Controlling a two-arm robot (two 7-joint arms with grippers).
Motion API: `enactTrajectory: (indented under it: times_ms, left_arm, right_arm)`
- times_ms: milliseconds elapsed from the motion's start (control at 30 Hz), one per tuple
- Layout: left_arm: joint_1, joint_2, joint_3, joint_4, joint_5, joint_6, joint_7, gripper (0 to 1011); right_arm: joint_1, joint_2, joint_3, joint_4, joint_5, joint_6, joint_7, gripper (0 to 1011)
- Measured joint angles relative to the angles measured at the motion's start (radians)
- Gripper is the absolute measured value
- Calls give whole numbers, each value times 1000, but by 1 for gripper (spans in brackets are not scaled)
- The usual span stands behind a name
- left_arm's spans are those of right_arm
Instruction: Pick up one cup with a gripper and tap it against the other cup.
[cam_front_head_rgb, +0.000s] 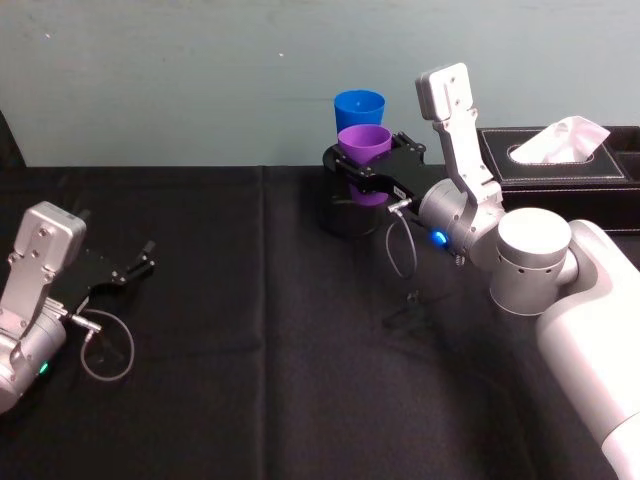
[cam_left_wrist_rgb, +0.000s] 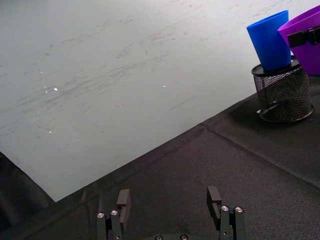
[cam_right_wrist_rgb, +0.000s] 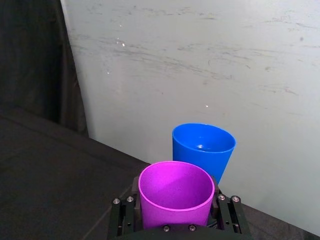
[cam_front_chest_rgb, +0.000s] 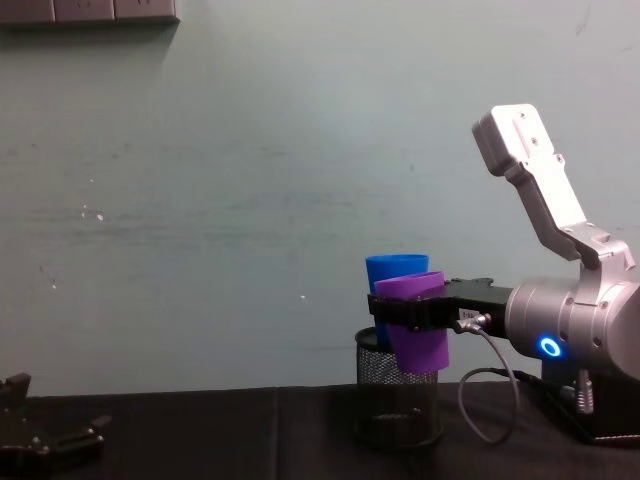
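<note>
Fingers of the idle left gripper (cam_front_head_rgb: 143, 260) stood apart low over the black cloth (cam_front_head_rgb: 250, 390) at the near left, while farther out the right gripper (cam_front_head_rgb: 362, 172) clamped the purple cup (cam_front_head_rgb: 363, 145), raised and slightly tilted, just before the blue cup (cam_front_head_rgb: 359, 108) standing in the mesh pen holder (cam_left_wrist_rgb: 282, 95).
</note>
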Motion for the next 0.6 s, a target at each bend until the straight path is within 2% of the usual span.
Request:
enactTrajectory:
  times_ms: [600]
  left_arm:
    - [0, 0, 0, 0, 0, 0, 0, 1000]
  right_arm:
    - [0, 0, 0, 0, 0, 0, 0, 749]
